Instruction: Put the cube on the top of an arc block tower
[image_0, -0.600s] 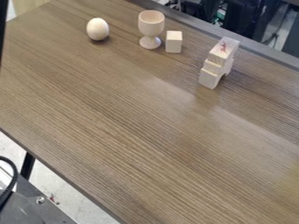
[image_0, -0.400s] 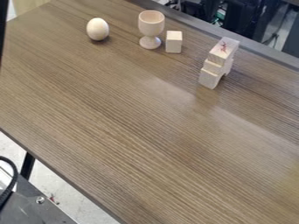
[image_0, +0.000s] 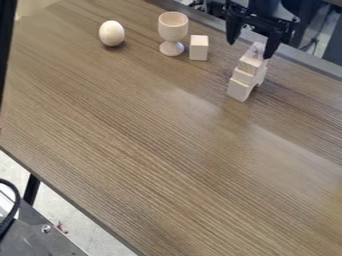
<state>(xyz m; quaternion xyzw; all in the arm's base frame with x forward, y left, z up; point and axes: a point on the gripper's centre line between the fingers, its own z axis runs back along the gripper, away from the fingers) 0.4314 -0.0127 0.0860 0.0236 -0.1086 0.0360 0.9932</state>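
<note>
1. The desk (image_0: 143, 125) is stretching beneath and out past the fingers (image_0: 271, 47), carrying the wooden pieces.
2. The gripper (image_0: 249, 50) is hanging at the view's upper right, its two fingers standing well apart, with no cube between them.
3. The arc block tower (image_0: 242, 80) is standing upright below the fingers in the view; its upper end is showing between the two tips, and the finger on the view's right is overlapping its top corner. Whether they are touching, I cannot tell.
4. The goblet-shaped cup (image_0: 173, 27) is standing upright to the view's left of both fingers, farther from them than the cube is.
5. The egg (image_0: 111, 33) is resting on the desk beyond the cup, farthest from the fingers.
6. The cube (image_0: 199, 48) is sitting on the desk outside the fingers' gap, near the fingertip on the view's left, between the cup and the tower.
</note>
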